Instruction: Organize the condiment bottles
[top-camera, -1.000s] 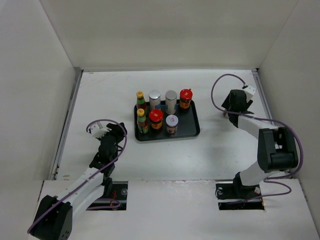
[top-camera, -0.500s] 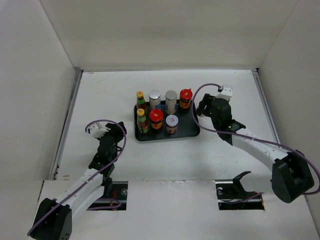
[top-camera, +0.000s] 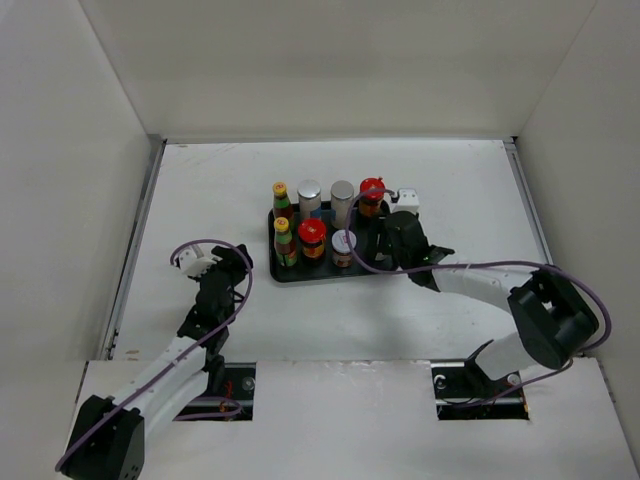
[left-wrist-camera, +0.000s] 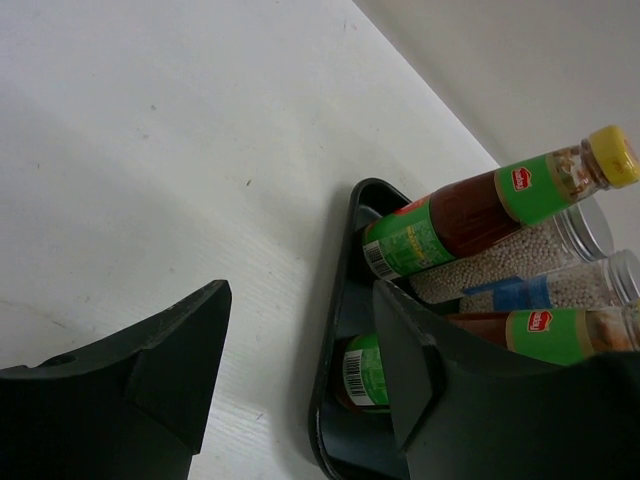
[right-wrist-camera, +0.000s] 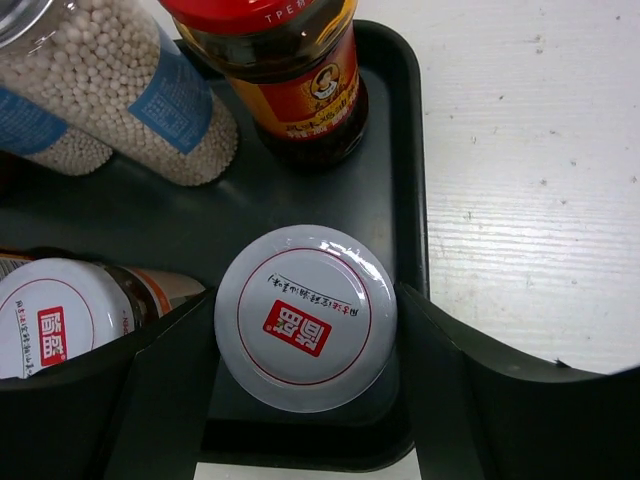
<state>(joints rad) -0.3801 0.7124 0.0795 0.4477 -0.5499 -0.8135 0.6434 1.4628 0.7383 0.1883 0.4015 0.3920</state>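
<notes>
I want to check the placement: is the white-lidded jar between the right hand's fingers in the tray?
Yes, in the tray. The white-lidded jar stands upright on the black tray floor, inside its rim.
</notes>
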